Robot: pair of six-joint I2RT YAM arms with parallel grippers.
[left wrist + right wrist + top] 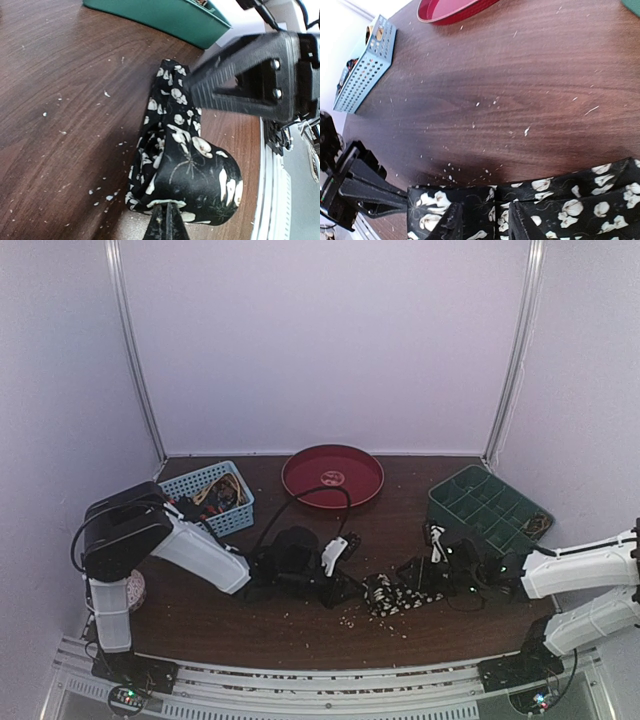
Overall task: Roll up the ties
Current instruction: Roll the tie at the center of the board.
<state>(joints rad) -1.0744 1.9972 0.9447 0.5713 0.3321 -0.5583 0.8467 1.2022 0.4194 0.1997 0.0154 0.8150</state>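
Now | tie (180, 165): black w/ white florals | partly rolled, mid-table

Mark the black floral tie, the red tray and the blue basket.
black floral tie (185, 165): left wrist view, rolled part.
red tray (305, 478): top external view, bare floor.
blue basket (365, 75): right wrist view, side wall.

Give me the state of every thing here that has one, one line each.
Black white-flowered fabric necktie: one end rolled, rest stretched along the brown wooden table.
Left gripper: jaws shut on the rolled end.
Right gripper: jaws astride the flat part, grip unclear.
Blue perforated plastic basket: upright, holding dark and orange items.
Round red tray: flat, no tie inside.
Green compartmented plastic box: open-topped, upright.
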